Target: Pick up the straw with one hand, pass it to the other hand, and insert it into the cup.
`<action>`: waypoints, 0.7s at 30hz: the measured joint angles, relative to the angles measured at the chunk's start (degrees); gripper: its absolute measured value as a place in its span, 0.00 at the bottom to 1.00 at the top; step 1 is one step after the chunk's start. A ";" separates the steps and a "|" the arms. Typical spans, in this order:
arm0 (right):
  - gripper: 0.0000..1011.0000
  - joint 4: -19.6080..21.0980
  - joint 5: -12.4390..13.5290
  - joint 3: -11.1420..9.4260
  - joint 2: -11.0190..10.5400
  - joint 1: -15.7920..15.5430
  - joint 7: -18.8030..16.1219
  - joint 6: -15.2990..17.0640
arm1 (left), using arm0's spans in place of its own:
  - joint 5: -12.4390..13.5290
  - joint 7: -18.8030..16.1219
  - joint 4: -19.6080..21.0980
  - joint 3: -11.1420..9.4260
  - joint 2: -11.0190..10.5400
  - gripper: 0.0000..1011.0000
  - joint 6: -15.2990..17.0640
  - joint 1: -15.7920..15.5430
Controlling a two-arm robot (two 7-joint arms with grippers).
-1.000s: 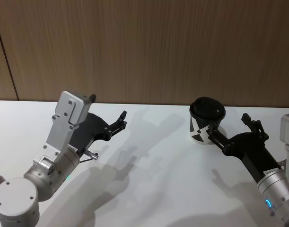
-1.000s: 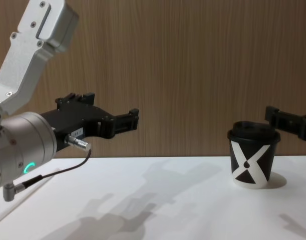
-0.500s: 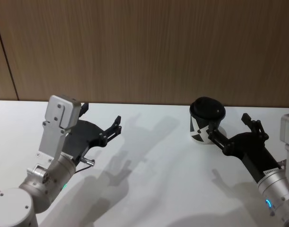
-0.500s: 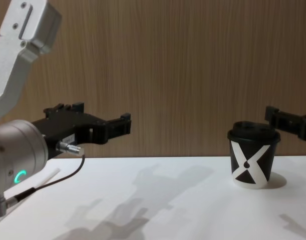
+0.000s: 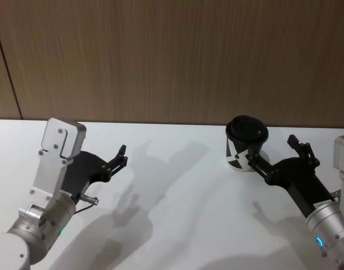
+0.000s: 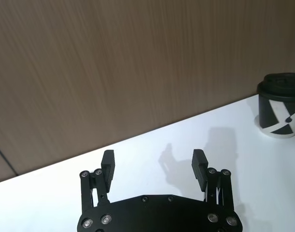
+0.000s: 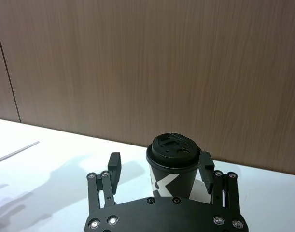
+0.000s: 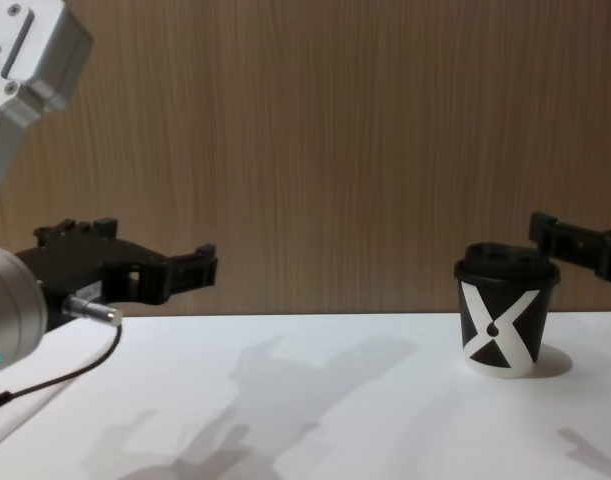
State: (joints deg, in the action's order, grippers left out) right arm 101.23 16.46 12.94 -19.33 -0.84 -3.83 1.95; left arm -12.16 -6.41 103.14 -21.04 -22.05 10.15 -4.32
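Note:
The black cup (image 5: 246, 140) with a white X and a black lid stands at the right of the white table (image 5: 188, 214); it is also in the chest view (image 8: 505, 325) and far off in the left wrist view (image 6: 281, 111). My right gripper (image 5: 271, 148) is open and hovers at lid height just on my side of the cup, which sits in line with the gap between its fingers (image 7: 159, 166). The straw (image 7: 16, 151) is a thin white line lying flat, far to one side in the right wrist view. My left gripper (image 5: 116, 159) is open and empty above the table's left part (image 6: 154, 162) (image 8: 197, 266).
A wood-panelled wall (image 5: 172, 56) runs along the table's far edge. The arms' shadows fall across the bare white middle of the table. A thin black cable (image 8: 75, 365) hangs from my left wrist.
My left arm has drawn back to the left and lower, its gripper still open and empty. The right arm and the cup have not moved.

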 joint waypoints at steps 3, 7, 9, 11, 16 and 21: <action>0.99 0.00 0.00 0.00 0.00 0.00 0.00 0.00 | 0.71 -1.03 1.19 0.55 -0.33 0.99 1.58 0.75; 0.99 0.00 0.00 0.00 0.00 0.00 0.00 0.00 | 1.19 -1.96 2.08 1.11 -0.48 0.99 2.96 1.43; 0.99 0.00 0.00 0.00 0.00 0.00 0.00 0.00 | 1.32 -2.55 2.71 1.60 -0.46 0.99 3.68 1.99; 0.99 0.00 0.00 0.00 0.00 0.00 0.00 0.00 | 1.31 -3.16 3.18 2.11 -0.28 0.99 4.27 2.54; 0.99 0.00 0.00 0.00 0.00 0.00 0.00 0.00 | 0.72 -4.23 3.95 3.36 0.53 0.99 4.97 3.78; 0.99 0.00 0.00 0.00 0.00 0.00 0.00 0.00 | -0.60 -5.54 4.67 5.07 2.19 0.99 5.18 5.44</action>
State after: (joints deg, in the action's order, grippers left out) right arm 101.23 16.46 12.94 -19.33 -0.84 -3.83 1.95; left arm -12.76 -11.95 107.81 -15.97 -19.86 15.33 1.12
